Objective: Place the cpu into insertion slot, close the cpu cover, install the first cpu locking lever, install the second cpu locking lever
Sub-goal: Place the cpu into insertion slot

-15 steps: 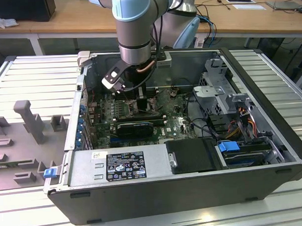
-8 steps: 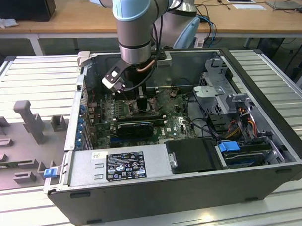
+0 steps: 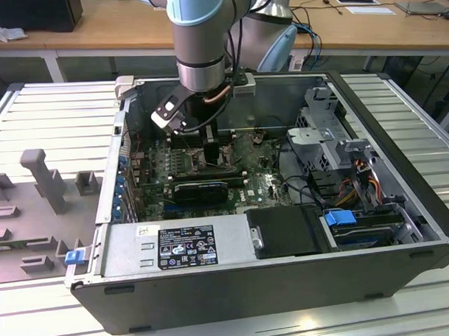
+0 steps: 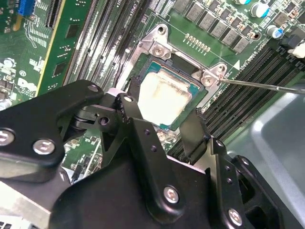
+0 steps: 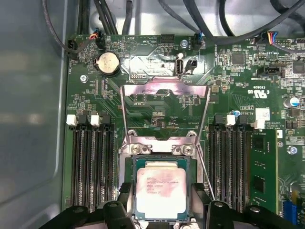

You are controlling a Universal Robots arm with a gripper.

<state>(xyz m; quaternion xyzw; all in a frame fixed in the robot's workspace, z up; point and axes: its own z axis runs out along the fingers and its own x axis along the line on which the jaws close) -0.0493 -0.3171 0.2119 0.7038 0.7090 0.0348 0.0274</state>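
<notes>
The cpu, a pale silver square, lies flat in the dark-framed insertion slot on the green motherboard. My gripper is down inside the case, and its black fingers are open on either side of the chip. The cpu cover, a thin silvery frame, stands raised on its hinge beyond the socket. A thin wire locking lever juts up beside the socket, unlatched.
Long black memory slots flank the socket on both sides. A coin battery and cables sit beyond the cover. A black card, the power supply and a drive cage crowd the case.
</notes>
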